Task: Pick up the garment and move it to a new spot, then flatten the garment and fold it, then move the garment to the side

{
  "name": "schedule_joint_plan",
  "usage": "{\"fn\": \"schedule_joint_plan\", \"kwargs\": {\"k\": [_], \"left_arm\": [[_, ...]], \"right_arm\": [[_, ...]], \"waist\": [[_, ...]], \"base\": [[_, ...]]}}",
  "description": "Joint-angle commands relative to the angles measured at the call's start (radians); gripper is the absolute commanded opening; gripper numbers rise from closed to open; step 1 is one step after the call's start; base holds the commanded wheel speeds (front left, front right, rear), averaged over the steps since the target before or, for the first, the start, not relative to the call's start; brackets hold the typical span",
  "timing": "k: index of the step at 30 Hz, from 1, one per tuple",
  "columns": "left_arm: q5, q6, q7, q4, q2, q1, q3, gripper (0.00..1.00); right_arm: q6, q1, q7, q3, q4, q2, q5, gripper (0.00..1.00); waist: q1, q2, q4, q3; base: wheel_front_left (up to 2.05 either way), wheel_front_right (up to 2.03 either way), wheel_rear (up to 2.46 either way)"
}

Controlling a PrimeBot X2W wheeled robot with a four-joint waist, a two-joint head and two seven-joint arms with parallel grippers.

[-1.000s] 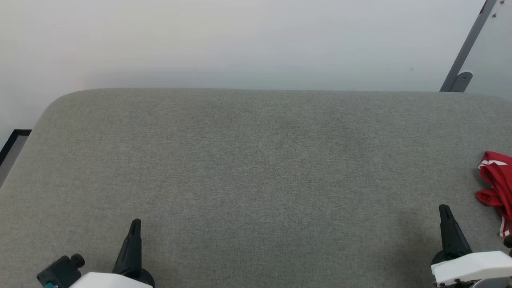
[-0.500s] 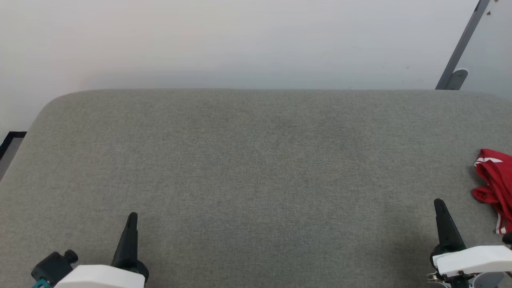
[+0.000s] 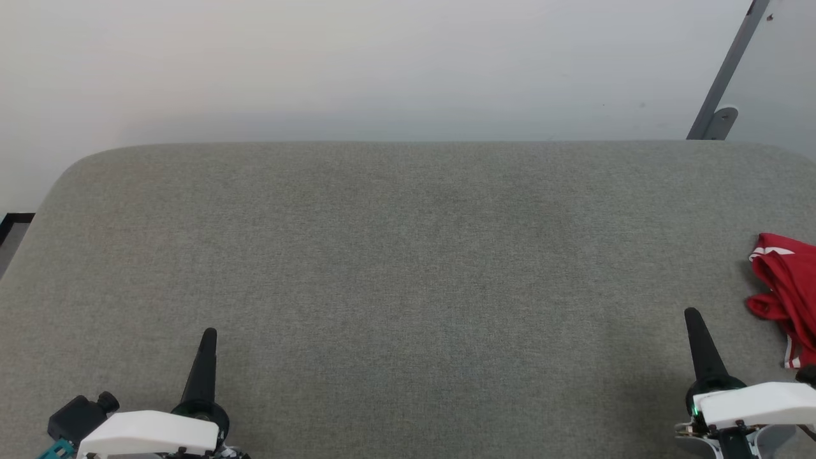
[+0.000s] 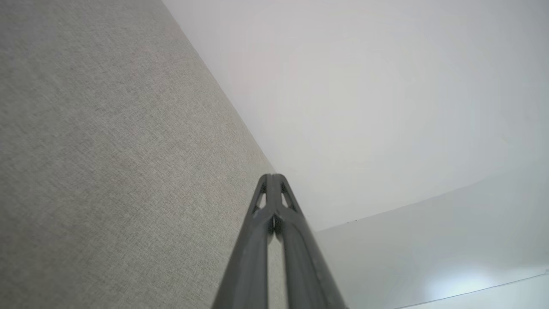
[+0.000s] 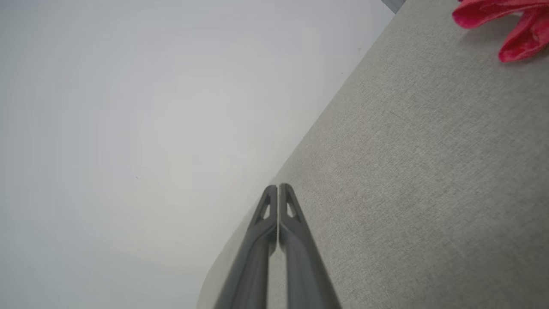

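The garment [image 3: 785, 287] is bunched at the frame's right edge; the right end effector [image 3: 690, 317], closed and empty, should be opened before a fold is pinched.

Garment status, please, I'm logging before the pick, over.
Left gripper shut, empty. Right gripper shut, empty. Garment bunched on grey surface, right of right gripper, untouched. Nothing seen in the way.

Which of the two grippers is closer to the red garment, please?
The right gripper, at the head view's lower right: the garment lies crumpled just to its right, while the left gripper sits far across at the lower left.
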Motion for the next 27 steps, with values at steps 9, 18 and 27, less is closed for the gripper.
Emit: {"fn": "schedule_joint_plan", "kwargs": {"k": [9, 18, 27], "left_arm": [[-0.091, -0.002, 0.027, 0.003, -0.002, -0.038, 0.020, 0.00], [-0.165, -0.002, 0.050, 0.011, -0.009, -0.055, 0.033, 0.00], [-0.233, -0.003, 0.072, 0.020, -0.015, -0.070, 0.046, 0.00]], "right_arm": [[0.000, -0.037, 0.019, 0.004, 0.003, 0.003, 0.101, 0.00], [0.000, -0.048, 0.033, 0.009, 0.011, 0.006, 0.182, 0.00], [0.000, -0.061, 0.046, 0.014, 0.018, 0.009, 0.257, 0.00]], "waist": [[0.0000, 0.0000, -0.008, 0.001], [0.0000, 0.0000, -0.016, 0.003], [0.0000, 0.0000, -0.024, 0.004]], "base": [[0.00, 0.00, 0.00], [0.00, 0.00, 0.00], [0.00, 0.00, 0.00]]}}
